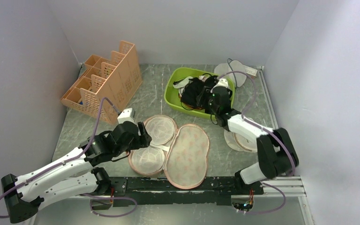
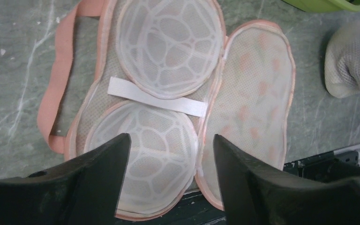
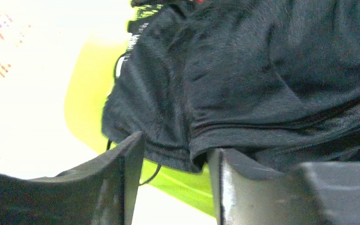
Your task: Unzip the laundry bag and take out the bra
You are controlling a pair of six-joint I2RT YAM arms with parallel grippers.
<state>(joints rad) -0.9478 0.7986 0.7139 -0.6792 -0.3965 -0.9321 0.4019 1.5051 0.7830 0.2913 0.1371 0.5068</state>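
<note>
Beyond right pincer, bra over tub

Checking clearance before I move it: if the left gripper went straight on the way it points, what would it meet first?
Likely the open laundry bag: the left gripper points at its nearer mesh cup, though the gap to it is unclear.

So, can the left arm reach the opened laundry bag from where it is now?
Probably yes. The left gripper hangs right over the laundry bag, jaws apart, with nothing between them and it. The right gripper is away at the green bin, so it does not block.
</note>
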